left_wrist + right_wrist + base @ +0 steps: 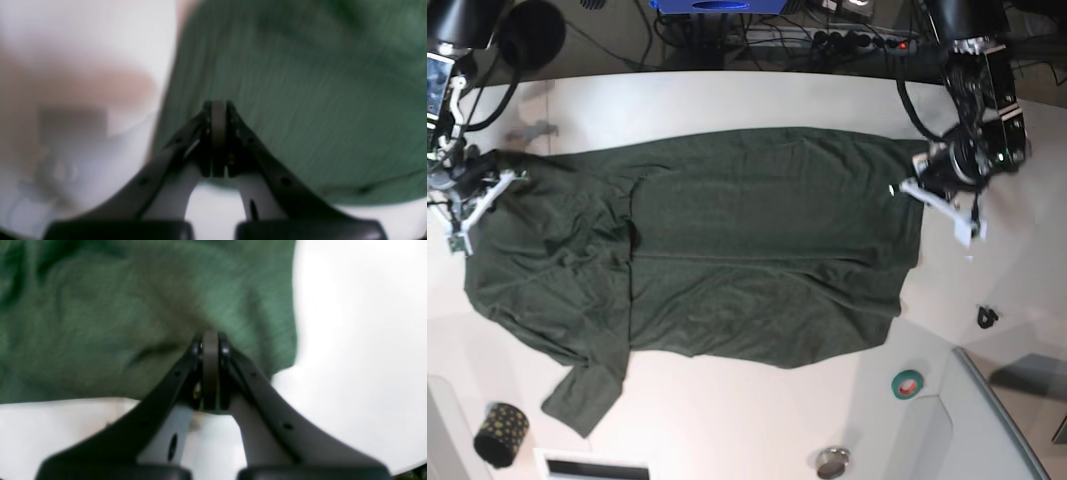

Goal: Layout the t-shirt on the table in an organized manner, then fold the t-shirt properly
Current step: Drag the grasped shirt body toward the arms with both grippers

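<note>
The dark green t-shirt (pixel 727 250) lies spread across the white table (pixel 727 100), with one sleeve (pixel 582 395) trailing toward the near left. In the base view my left gripper (pixel 907 186) sits at the shirt's right edge and my right gripper (pixel 507 180) at its left edge. The left wrist view shows the left gripper (pixel 218 106) shut, with green cloth (pixel 300 100) below its empty jaws. In the right wrist view my right gripper (pixel 210 336) is shut and empty above the fabric (pixel 100 323) the same way. Both wrist views are blurred.
A green tape roll (pixel 908 382), a small round metal object (pixel 832 461) and a small black clip (pixel 987 317) lie near the front right, beside a grey raised tray (pixel 1002 420). A black dotted cup (pixel 500 433) stands front left. Cables run behind the table.
</note>
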